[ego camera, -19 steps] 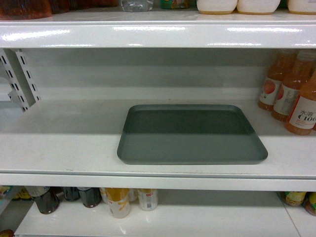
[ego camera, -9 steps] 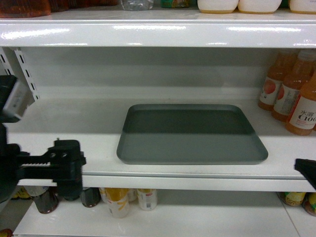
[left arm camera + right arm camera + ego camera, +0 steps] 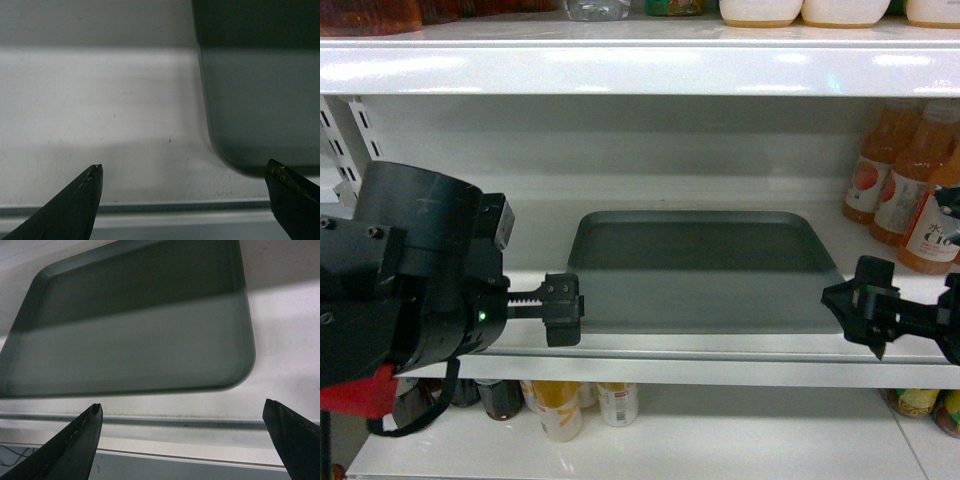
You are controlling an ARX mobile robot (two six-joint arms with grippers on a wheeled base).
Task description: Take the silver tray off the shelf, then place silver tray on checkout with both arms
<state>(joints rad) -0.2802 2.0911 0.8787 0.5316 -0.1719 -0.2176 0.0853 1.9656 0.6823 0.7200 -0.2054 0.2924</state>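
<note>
— Where's the grey-green tray (image 3: 705, 270)?

— Flat on the shelf (image 3: 450, 270), untouched. The left gripper (image 3: 563, 309) sits just off the tray's near left corner, the right gripper (image 3: 860, 304) off its near right corner, both spread wide, grasping nothing.

— So nothing's done?

— Lift and carry are all ahead. No checkout in sight. Juice bottles (image 3: 910, 190) stand right of the tray, more bottles (image 3: 560, 405) on the board below.

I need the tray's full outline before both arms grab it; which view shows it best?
The head view: the grey-green tray shows almost whole on the shelf. The right wrist view cuts its left end; the left wrist shows one corner.
</note>
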